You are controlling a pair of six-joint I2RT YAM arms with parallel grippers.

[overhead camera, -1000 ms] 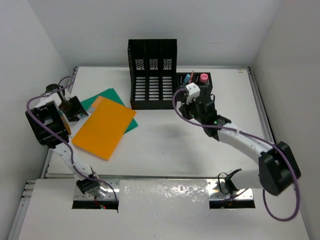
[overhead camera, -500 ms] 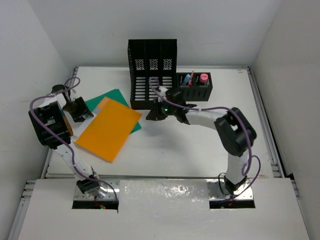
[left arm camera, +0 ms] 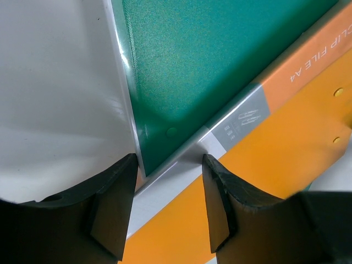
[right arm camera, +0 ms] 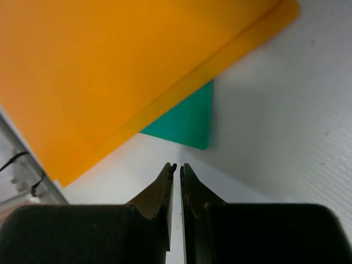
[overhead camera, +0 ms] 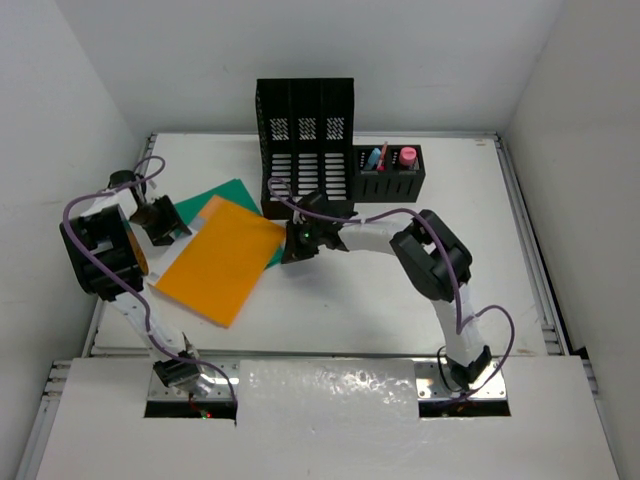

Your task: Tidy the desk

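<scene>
An orange folder lies on a green folder at the left of the white desk. My left gripper is open at their left corner. In the left wrist view its jaws stand either side of the orange folder's grey spine, where the green folder meets it. My right gripper is shut and empty, low over the desk at the folders' right edge. In the right wrist view its tips stop just short of the green corner and the orange folder.
A black slotted file holder stands at the back centre. A black pen holder with pens is beside it on the right. Metal rails run along the desk's edges, and white walls close in on both sides.
My right arm has swung left from the pen holder to the folders' right edge. The left gripper and the folders have shifted slightly to the right.
</scene>
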